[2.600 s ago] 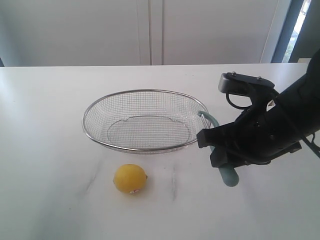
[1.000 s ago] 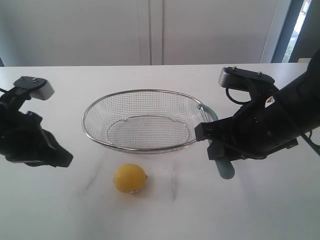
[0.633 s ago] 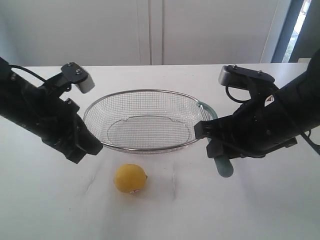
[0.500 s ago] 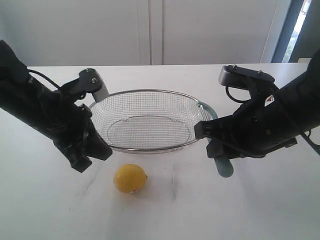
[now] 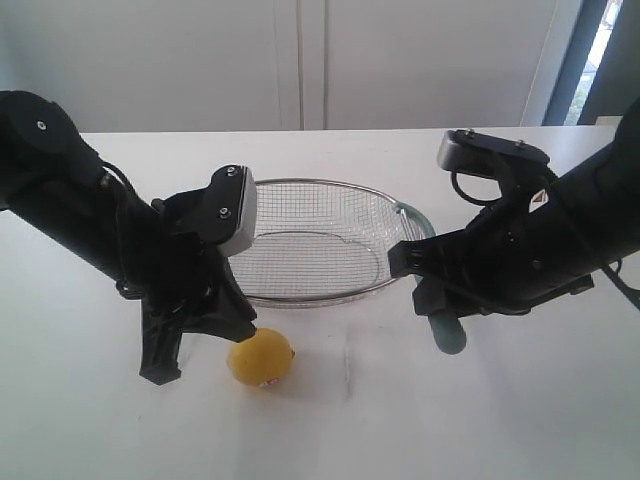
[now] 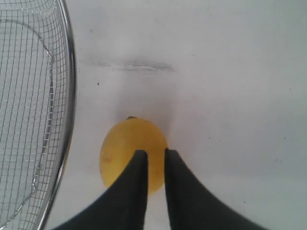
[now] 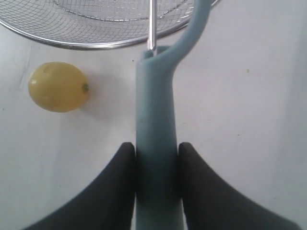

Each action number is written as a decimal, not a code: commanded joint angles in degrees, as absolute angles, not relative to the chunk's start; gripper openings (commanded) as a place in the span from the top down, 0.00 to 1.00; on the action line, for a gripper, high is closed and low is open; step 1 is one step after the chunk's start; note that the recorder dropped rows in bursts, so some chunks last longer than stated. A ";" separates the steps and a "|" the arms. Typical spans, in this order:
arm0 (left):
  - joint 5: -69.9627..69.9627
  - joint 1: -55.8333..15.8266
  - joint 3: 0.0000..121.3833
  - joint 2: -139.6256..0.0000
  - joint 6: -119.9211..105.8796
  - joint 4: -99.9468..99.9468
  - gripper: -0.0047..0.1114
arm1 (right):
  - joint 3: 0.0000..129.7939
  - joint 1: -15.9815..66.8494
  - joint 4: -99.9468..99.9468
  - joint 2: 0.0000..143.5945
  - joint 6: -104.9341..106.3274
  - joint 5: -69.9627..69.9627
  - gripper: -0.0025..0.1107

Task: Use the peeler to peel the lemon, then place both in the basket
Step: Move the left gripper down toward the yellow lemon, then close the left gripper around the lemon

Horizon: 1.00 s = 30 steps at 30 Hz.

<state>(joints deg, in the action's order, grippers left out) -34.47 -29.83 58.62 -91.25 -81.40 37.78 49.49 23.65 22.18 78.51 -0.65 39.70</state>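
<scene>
- Left black gripper [image 6: 154, 155] has swung in over the small round yellow lemon [image 5: 261, 358], fingers nearly together, empty.
- Large silver wire-mesh basket [image 5: 300, 183] holds nothing.
- Right gripper [image 7: 156, 148] clamps the slim teal-handled peeler [image 7: 154, 110].
- Lemon lies unpeeled on the white table [image 5: 500, 430], just before the basket; every step remains.

white table [image 5: 560, 420] fills the lower view, matte, with faint grey scuffs [image 6: 134, 66] on its top. behind it stand pale wall panels [image 5: 200, 60] with narrow vertical seams. dark window frame [image 5: 573, 60] at far right, daylight showing beyond it.
</scene>
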 commanded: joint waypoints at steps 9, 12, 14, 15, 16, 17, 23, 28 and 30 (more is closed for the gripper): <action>-35.67 -30.11 58.81 -91.43 -84.39 38.92 0.40 | 49.24 23.30 22.33 77.93 -0.30 38.40 0.98; -35.67 -30.11 58.81 -91.43 -84.44 38.92 0.36 | 49.24 23.30 22.33 77.93 -0.32 38.30 0.98; -35.67 -30.11 58.81 -91.66 -84.44 38.92 0.32 | 49.24 23.30 22.33 77.93 -0.32 38.30 0.98; -35.67 -30.11 58.81 -92.15 -84.44 38.92 0.30 | 49.24 23.30 22.33 77.93 -0.32 38.30 0.98; -35.67 -30.11 58.81 -93.06 -84.44 38.92 0.29 | 49.24 23.30 22.33 77.93 -0.32 38.18 0.98; -35.67 -30.11 58.81 -94.05 -84.58 38.92 0.28 | 49.24 23.30 22.33 77.93 -0.42 38.06 0.98; -34.03 -30.11 58.81 -97.50 -87.27 38.92 0.28 | 49.24 23.30 22.61 77.93 -0.71 38.19 0.98; -31.57 -30.11 58.81 -100.18 -88.80 39.15 0.28 | 49.24 23.30 22.61 77.93 -0.86 38.30 0.98; -30.63 -30.42 58.81 -100.69 -88.91 39.37 0.28 | 49.24 23.30 22.61 77.93 -0.86 38.30 0.98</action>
<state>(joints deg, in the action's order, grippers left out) -30.66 -30.06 58.71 -100.12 -88.28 38.04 49.49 23.65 22.33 78.51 -0.79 38.64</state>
